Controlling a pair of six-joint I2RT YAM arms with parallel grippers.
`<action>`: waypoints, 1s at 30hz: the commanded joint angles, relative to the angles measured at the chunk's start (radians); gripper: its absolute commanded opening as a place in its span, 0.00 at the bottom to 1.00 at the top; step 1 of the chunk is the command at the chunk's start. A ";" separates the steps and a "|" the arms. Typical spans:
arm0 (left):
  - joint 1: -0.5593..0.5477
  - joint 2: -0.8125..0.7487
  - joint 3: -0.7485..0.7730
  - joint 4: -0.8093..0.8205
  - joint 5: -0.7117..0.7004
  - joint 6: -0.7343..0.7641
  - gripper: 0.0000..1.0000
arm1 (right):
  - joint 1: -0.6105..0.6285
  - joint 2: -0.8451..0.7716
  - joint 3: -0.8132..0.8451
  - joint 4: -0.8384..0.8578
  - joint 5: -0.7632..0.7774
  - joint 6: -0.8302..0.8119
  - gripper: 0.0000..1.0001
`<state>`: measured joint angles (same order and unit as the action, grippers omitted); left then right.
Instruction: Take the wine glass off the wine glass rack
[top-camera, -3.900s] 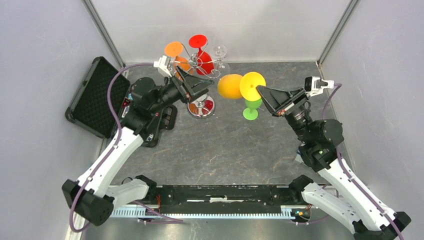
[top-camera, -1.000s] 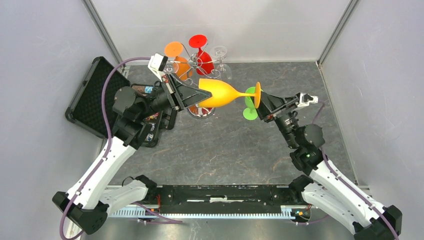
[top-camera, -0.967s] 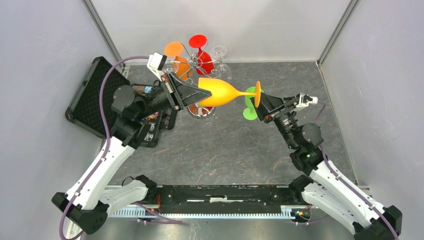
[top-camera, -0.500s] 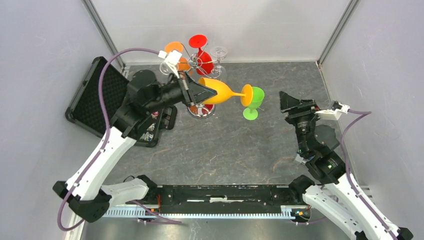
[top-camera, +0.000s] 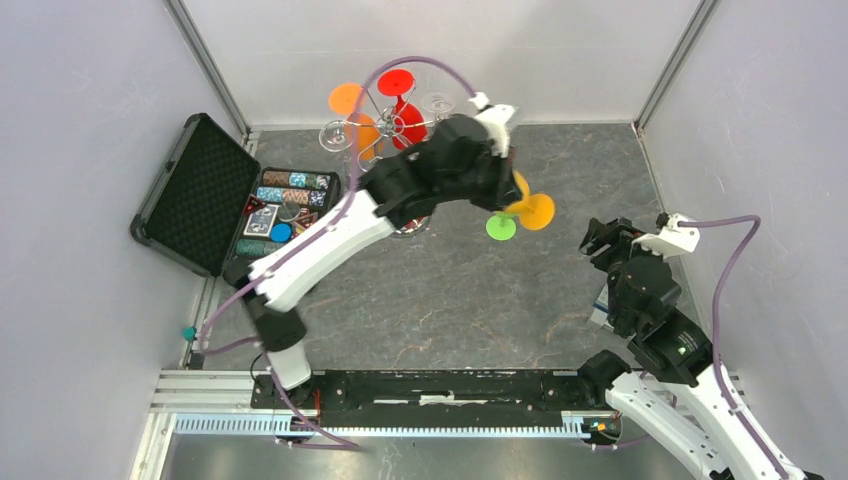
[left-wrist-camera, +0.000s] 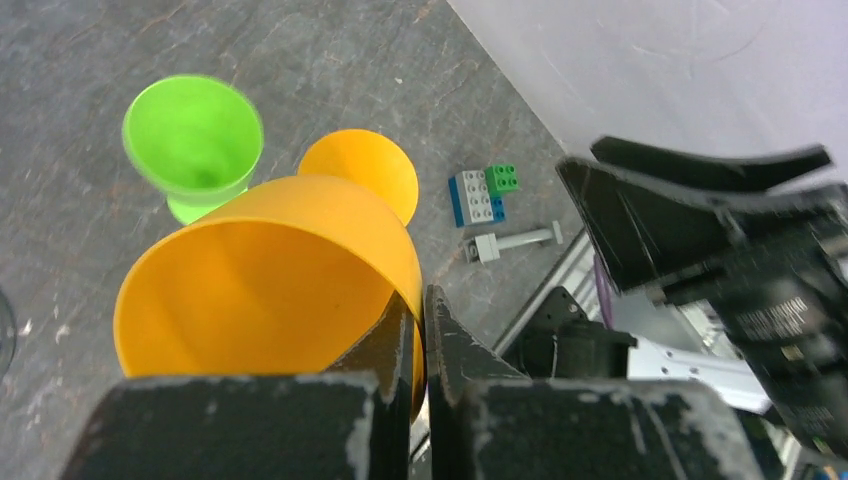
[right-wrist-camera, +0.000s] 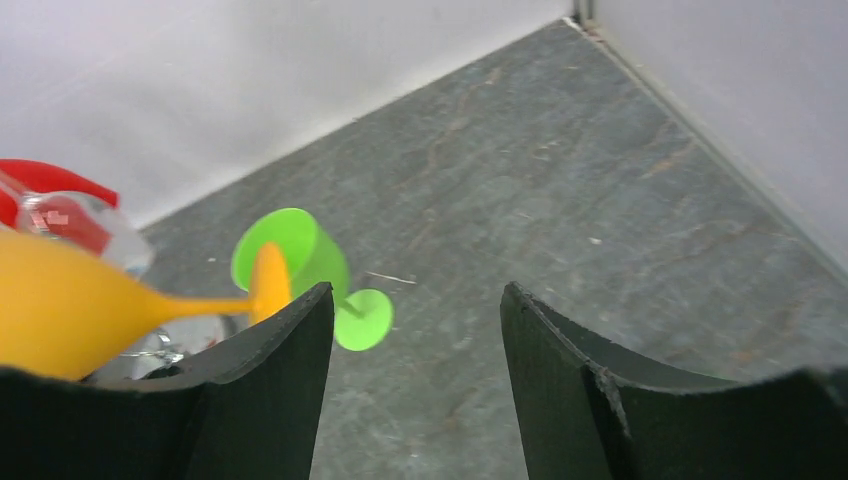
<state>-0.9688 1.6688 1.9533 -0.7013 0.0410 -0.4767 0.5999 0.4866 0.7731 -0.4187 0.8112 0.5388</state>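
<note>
Holding the yellow wine glass (left-wrist-camera: 262, 290) in the air, tilted, off the wine glass rack (top-camera: 392, 128) and to its right, just above the green wine glass (left-wrist-camera: 195, 140) standing on the tabletop (top-camera: 450, 290).

Clamped in the left pincer (left-wrist-camera: 420, 305) on the bowl wall at the rim, one finger inside, one outside.

Reads as opaque plastic: probably light, stiff, slick, unlikely to shatter. Thin rim pinch could let it pivot; stem would be safer.

On the right pincer (right-wrist-camera: 415, 292): spread wide, nothing in it, well right of both glasses.

Hard to see:
- From above, bowl and left pincer hidden under the arm; likewise the rack base.
- Stem hidden behind the bowl in left wrist view.
- Cannot tell whether the foot touches the green glass.
</note>
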 joint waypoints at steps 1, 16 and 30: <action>-0.052 0.243 0.277 -0.125 -0.049 0.133 0.02 | -0.001 -0.045 0.040 -0.178 0.080 -0.037 0.67; -0.076 0.617 0.493 -0.049 -0.091 0.318 0.02 | -0.002 -0.176 0.034 -0.396 -0.061 0.016 0.66; -0.111 0.717 0.489 0.055 -0.149 0.586 0.02 | -0.002 -0.183 0.019 -0.402 -0.099 -0.005 0.66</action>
<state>-1.0718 2.3623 2.4004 -0.7300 -0.0799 -0.0296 0.5999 0.3141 0.7925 -0.8230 0.7189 0.5465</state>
